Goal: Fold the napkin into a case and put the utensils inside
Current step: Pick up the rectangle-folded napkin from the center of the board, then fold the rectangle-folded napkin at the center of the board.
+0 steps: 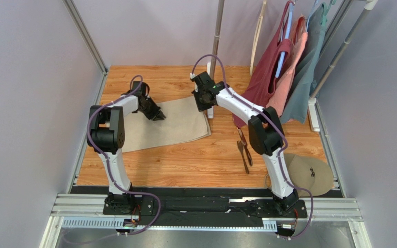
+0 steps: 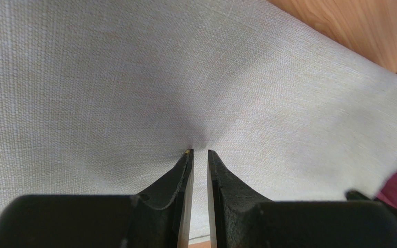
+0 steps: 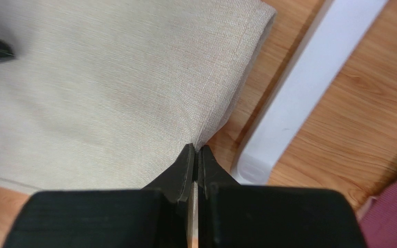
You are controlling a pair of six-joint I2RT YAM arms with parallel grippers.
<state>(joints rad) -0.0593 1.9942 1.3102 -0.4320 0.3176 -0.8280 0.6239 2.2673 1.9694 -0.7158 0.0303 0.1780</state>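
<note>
The beige napkin (image 1: 177, 126) lies flat on the wooden table, left of centre. My left gripper (image 1: 160, 117) is tipped down onto its middle; in the left wrist view the gripper (image 2: 196, 151) is open by a narrow gap, tips pressing a dimple into the napkin (image 2: 133, 77). My right gripper (image 1: 204, 107) is at the napkin's right edge; in the right wrist view the gripper (image 3: 196, 148) is shut on the hem of the napkin (image 3: 107, 77), which puckers into the tips. The dark utensils (image 1: 244, 150) lie on the table right of the napkin, beside the right arm.
A white stand foot (image 3: 299, 88) lies close to the right of the napkin's edge, its pole (image 1: 217, 36) rising behind. Maroon, salmon and grey-teal garments (image 1: 283, 77) hang at the back right. A round tan disc (image 1: 304, 173) sits at the front right.
</note>
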